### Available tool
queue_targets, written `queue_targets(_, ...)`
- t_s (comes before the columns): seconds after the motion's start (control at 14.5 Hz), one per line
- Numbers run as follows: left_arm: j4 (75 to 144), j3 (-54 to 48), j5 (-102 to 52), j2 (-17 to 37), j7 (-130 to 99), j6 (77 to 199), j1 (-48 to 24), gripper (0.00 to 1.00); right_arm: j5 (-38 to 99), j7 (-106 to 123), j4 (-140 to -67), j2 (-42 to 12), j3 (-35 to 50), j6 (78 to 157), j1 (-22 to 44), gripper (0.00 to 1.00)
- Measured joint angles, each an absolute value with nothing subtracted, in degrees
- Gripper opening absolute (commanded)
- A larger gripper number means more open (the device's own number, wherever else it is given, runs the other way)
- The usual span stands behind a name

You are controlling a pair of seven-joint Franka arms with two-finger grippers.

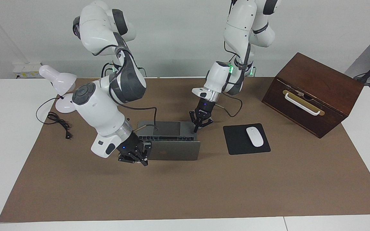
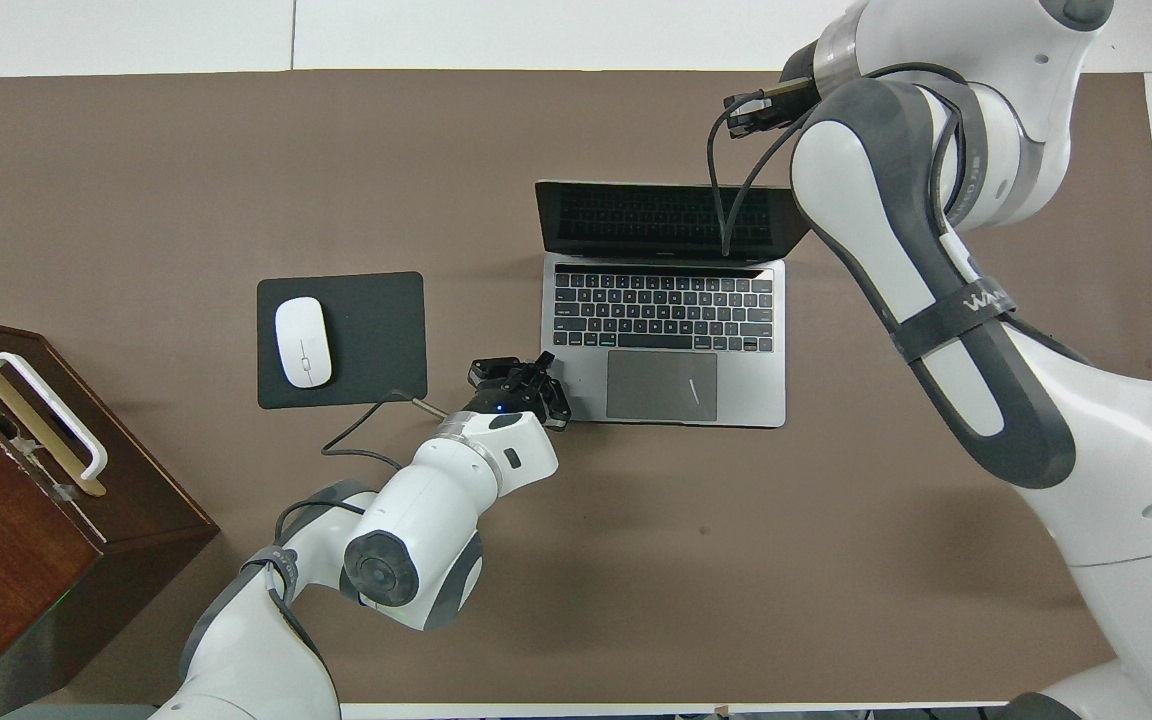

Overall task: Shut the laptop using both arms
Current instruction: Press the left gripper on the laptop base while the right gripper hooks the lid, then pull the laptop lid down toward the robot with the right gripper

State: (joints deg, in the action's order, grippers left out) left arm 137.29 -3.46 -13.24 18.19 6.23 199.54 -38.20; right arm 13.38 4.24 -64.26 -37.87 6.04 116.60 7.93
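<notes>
The silver-grey laptop (image 1: 175, 150) stands open on the brown mat, with its lid about upright; the overhead view shows its keys and trackpad (image 2: 666, 330). My right gripper (image 1: 140, 158) is high at the back of the lid, by the corner toward the right arm's end of the table. It shows in the overhead view. My left gripper (image 1: 199, 124) is open and points down over the base's corner beside the trackpad, toward the left arm's end. It also shows in the overhead view (image 2: 521, 385).
A black mouse pad (image 1: 236, 142) with a white mouse (image 1: 255, 136) lies beside the laptop toward the left arm's end. A brown wooden box (image 1: 313, 93) stands past it. A white desk lamp (image 1: 58, 83) and its cord sit at the right arm's end.
</notes>
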Motion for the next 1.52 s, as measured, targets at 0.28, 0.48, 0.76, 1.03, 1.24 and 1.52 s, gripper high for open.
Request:
queue_targets(0.28,137.8,-3.4,-13.2,18.9,6.6,199.8,-39.7,0.00,13.4,4.2,-64.3,-37.9,6.0,116.8,7.9,0.00)
queue_targets(0.48,138.0,-3.3,-13.2,18.9,6.9,200.0,-40.3,0.00,13.4,4.2,-64.4,-37.8,6.1,116.8,7.9,0.00)
queue_targets(0.76,138.4,-3.3,-13.2,18.9,7.5,200.7,-40.4,0.00,13.5,4.2,-65.6,-37.4,6.2,116.8,8.1,0.00)
queue_targets(1.03,138.9,-3.3,-13.2,18.7,8.7,201.1,-40.5,0.00,13.7,1.9,-68.2,-36.1,6.3,116.8,9.7,0.00)
queue_targets(1.24,139.5,-3.3,-13.2,18.5,9.0,201.7,-40.6,0.00,14.1,1.5,-70.2,-35.1,6.3,116.8,10.1,0.00)
queue_targets(1.52,140.3,-3.3,-13.2,18.0,10.4,202.0,-40.6,0.00,18.4,1.5,-75.0,-33.1,6.2,116.8,9.9,0.00)
